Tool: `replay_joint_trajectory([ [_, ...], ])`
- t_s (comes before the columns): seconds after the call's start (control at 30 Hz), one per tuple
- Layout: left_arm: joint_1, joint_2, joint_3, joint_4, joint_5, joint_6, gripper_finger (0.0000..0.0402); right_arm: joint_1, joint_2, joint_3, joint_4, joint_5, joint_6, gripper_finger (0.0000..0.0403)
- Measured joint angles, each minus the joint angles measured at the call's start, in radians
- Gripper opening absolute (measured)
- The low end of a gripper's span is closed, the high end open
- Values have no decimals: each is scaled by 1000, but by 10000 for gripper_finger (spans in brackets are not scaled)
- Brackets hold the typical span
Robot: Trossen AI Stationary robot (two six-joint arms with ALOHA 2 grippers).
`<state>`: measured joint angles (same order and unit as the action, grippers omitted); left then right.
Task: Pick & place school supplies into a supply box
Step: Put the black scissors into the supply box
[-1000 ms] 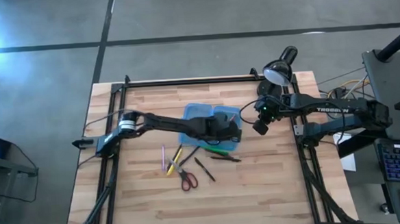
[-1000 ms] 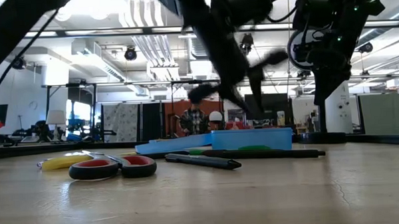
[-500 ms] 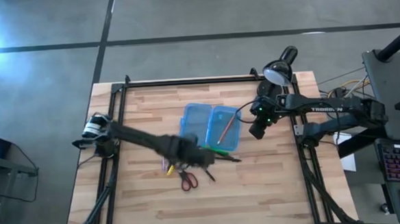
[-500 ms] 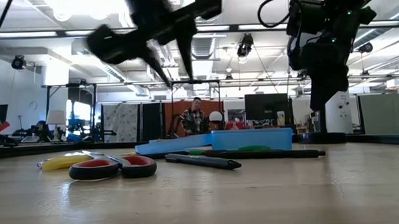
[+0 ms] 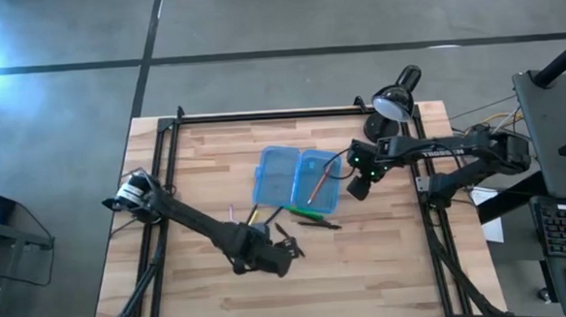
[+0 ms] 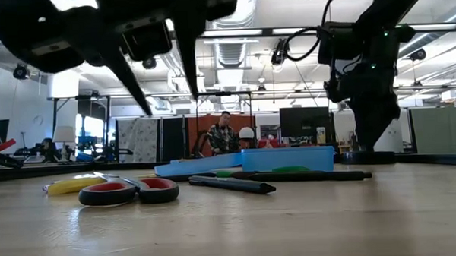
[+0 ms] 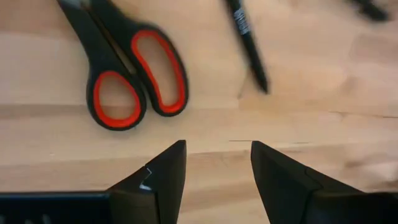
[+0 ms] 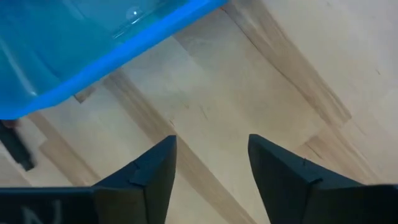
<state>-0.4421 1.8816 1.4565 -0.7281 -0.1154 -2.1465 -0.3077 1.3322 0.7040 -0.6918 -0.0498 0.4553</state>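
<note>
The supply box (image 5: pixel 297 180) lies open, a translucent blue case with an orange-brown pencil (image 5: pixel 316 186) in its right half. On the wood near it lie a green pen (image 5: pixel 310 213), black pens (image 5: pixel 318 225), a pink pen (image 5: pixel 230 212) and a yellow one (image 5: pixel 250 216). The red-handled scissors (image 7: pixel 134 81) lie flat beside a black pen (image 7: pixel 249 43). My left gripper (image 7: pixel 217 162) hovers open just above the table, near the scissors' handles. My right gripper (image 8: pixel 211 162) is open too, above bare wood by the box's right edge (image 8: pixel 118 50).
A black desk lamp (image 5: pixel 396 99) stands at the far right corner behind my right arm. Black frame rails (image 5: pixel 261 115) run along the table's far, left and right sides. Bare wood (image 5: pixel 367 271) stretches toward the near edge.
My left gripper has swung from above the box toward the table's near edge and somewhat left, and is now over the scissors. My right gripper has come down a little, toward the table. The orange-brown pencil now lies flat in the box's right half.
</note>
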Motion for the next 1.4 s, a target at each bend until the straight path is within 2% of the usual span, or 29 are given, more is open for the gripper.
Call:
replay_joint_trajectory([
  [0.17,0,94,58,-39,38,-22,165,0,34,0,3,1,-10,196],
  [0.4,1,137,113,-153,5,-63,165,0,11,0,18,33,-19,196],
  [0.57,1,137,84,-188,11,-78,165,0,-26,0,22,63,-26,196],
  [1.03,35,132,-56,-62,29,-89,163,0,-40,0,18,87,-62,196],
  [1.2,43,132,-72,-58,52,-85,141,0,-40,0,17,87,-67,196],
  [1.4,45,133,-88,-57,73,-85,93,0,-40,0,18,87,-77,196],
])
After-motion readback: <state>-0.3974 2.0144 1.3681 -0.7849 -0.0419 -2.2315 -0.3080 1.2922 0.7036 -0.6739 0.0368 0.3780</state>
